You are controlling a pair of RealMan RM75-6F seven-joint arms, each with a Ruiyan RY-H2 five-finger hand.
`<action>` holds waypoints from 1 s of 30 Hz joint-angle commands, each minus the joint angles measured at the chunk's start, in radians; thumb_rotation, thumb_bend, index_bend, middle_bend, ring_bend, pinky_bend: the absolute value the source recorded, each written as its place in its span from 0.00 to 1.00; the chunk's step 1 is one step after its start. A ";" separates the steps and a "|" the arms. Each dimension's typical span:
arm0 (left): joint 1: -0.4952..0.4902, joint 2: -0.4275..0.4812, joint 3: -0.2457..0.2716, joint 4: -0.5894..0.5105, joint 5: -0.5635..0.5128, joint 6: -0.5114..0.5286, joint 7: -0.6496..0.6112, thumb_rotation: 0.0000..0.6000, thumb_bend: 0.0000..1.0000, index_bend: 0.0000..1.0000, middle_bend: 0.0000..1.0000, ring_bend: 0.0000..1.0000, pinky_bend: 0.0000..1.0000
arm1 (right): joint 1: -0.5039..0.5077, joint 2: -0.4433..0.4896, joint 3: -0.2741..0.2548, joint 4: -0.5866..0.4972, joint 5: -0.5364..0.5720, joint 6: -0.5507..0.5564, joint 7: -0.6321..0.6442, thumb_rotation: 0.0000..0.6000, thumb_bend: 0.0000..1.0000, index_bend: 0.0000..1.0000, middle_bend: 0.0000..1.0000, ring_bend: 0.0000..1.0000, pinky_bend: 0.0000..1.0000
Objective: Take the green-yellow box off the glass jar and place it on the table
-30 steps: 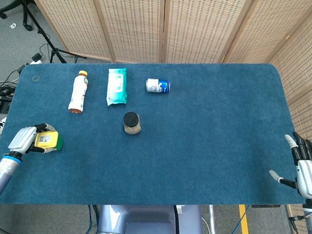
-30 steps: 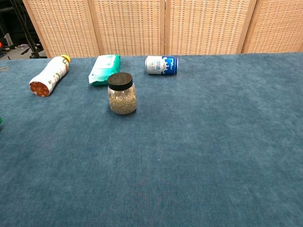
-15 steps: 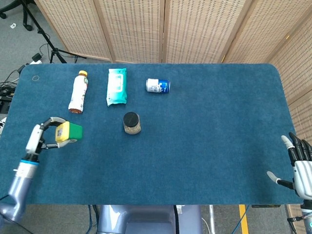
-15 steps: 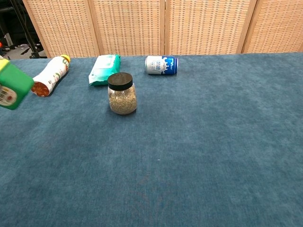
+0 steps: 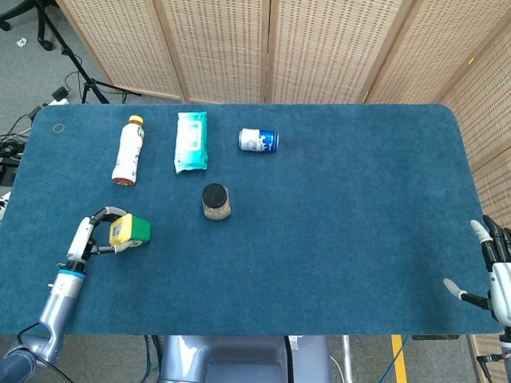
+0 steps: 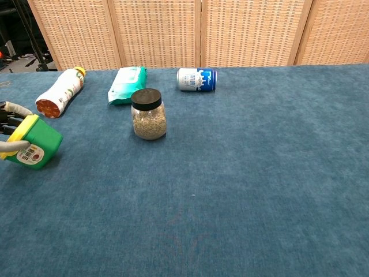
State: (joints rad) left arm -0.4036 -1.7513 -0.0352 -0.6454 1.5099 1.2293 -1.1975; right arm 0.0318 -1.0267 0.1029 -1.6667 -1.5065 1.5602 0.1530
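My left hand (image 5: 94, 233) grips the green-yellow box (image 5: 130, 230) at the left of the table; in the chest view the box (image 6: 33, 142) sits low at the left edge, tilted, with fingers (image 6: 12, 109) curled over its yellow end. Whether it touches the cloth I cannot tell. The glass jar (image 5: 215, 201) with a black lid stands upright mid-table, well right of the box, also seen as jar (image 6: 148, 114). My right hand (image 5: 493, 271) hangs at the table's right front edge, fingers spread, holding nothing.
A drink bottle (image 5: 127, 150) lies at the back left, a teal wipes pack (image 5: 191, 140) beside it, and a blue-white can (image 5: 259, 140) on its side further right. The blue table (image 5: 343, 207) ends near my right hand.
My left hand has carried the box rightward over the table, from the left edge toward the jar, and lower in the chest view. The right hand has barely shifted.
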 commanded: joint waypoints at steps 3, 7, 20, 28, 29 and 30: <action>0.009 0.058 0.013 -0.050 0.012 0.010 0.068 1.00 0.10 0.00 0.00 0.00 0.04 | -0.001 0.000 -0.001 -0.003 -0.002 0.003 -0.002 1.00 0.00 0.00 0.00 0.00 0.00; 0.037 0.156 0.031 -0.141 0.034 0.066 0.145 1.00 0.08 0.00 0.00 0.00 0.01 | -0.006 0.004 0.000 -0.007 0.000 0.010 0.002 1.00 0.00 0.00 0.00 0.00 0.00; -0.054 0.475 0.003 -0.671 -0.034 -0.122 0.697 1.00 0.06 0.00 0.00 0.00 0.00 | -0.010 0.016 -0.001 -0.007 -0.006 0.017 0.027 1.00 0.00 0.00 0.00 0.00 0.00; -0.166 0.557 -0.044 -0.917 -0.291 -0.340 1.208 1.00 0.07 0.00 0.00 0.00 0.00 | -0.012 0.020 0.004 -0.006 0.002 0.019 0.041 1.00 0.00 0.00 0.00 0.00 0.00; -0.181 0.550 -0.044 -0.926 -0.337 -0.354 1.282 1.00 0.07 0.00 0.00 0.00 0.00 | -0.013 0.020 0.003 -0.005 0.002 0.020 0.044 1.00 0.00 0.00 0.00 0.00 0.00; -0.191 0.545 -0.047 -0.940 -0.386 -0.361 1.338 1.00 0.08 0.00 0.00 0.00 0.00 | -0.014 0.021 0.003 -0.005 0.001 0.020 0.046 1.00 0.00 0.00 0.00 0.00 0.00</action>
State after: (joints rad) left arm -0.5141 -1.2518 -0.0523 -1.4496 1.3164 0.9834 -0.1158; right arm 0.0184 -1.0062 0.1063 -1.6714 -1.5051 1.5803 0.1985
